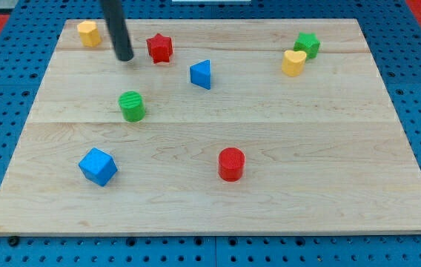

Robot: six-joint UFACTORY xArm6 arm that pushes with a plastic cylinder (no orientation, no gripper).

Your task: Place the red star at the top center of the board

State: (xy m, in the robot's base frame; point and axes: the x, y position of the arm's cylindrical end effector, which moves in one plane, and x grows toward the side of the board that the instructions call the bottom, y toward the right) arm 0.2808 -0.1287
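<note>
The red star [159, 48] lies near the view's top, left of the board's centre line. My tip [124, 56] rests on the board just left of the star, a small gap apart from it. The dark rod rises from the tip toward the view's top edge.
A yellow block [87, 33] sits at the top left. A blue triangular block [201, 74] lies right of the star. A green cylinder [131, 106], blue cube [97, 166] and red cylinder [231, 164] lie lower. A yellow heart [293, 63] and green star [307, 44] sit at top right.
</note>
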